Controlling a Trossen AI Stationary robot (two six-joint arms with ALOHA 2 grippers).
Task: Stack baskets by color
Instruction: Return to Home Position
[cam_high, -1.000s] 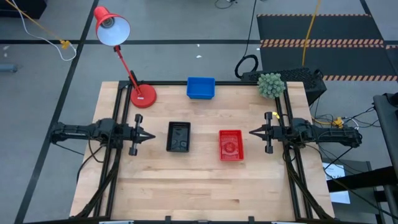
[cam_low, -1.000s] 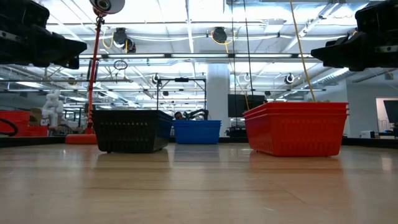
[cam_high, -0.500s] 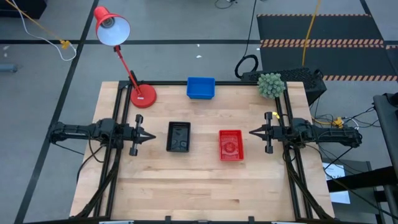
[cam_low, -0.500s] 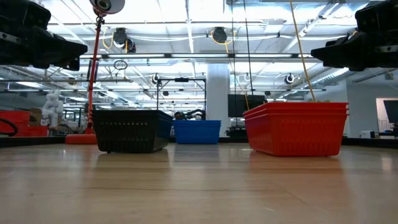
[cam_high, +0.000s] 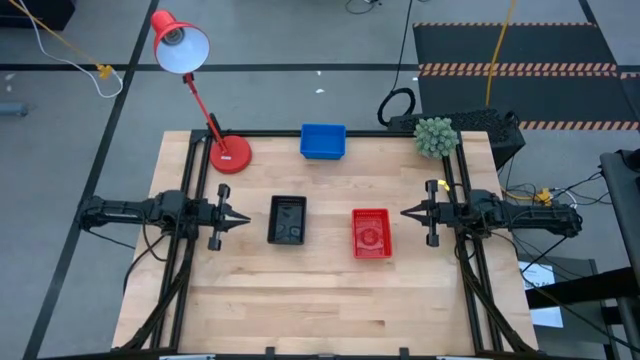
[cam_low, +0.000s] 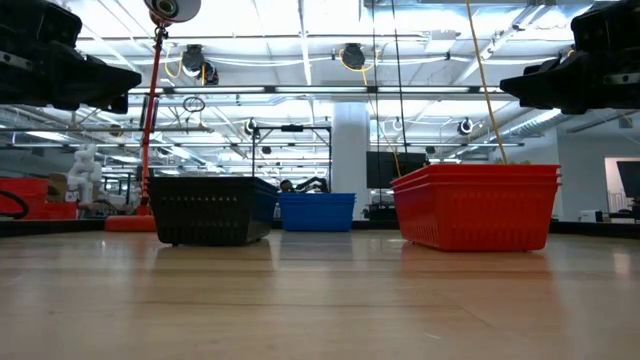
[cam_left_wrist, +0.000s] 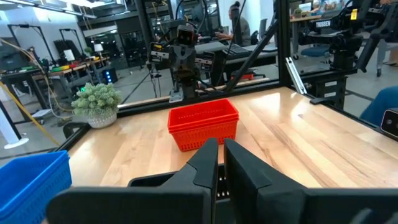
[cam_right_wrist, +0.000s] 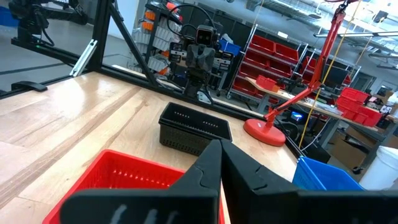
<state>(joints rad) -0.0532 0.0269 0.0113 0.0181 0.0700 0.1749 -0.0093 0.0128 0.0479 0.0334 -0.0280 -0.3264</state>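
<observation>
Red baskets (cam_high: 371, 233) nested in one stack, right of centre on surface (cam_high: 300, 300). Black baskets (cam_high: 288, 220) left of centre. Blue baskets (cam_high: 323, 141) at far edge. Left claw (cam_high: 243, 219) and right claw (cam_high: 407, 212) at sides, fingers together.

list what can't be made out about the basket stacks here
High view: how many baskets are in the black stack, red stack or blue stack; from straight above each reads as one.
Low view: the blue stack's left end, hidden behind the black stack.
Left wrist view: the black stack, mostly behind the left gripper; the blue stack, cut by the edge.
Right wrist view: part of the red stack, behind the right gripper.
</observation>
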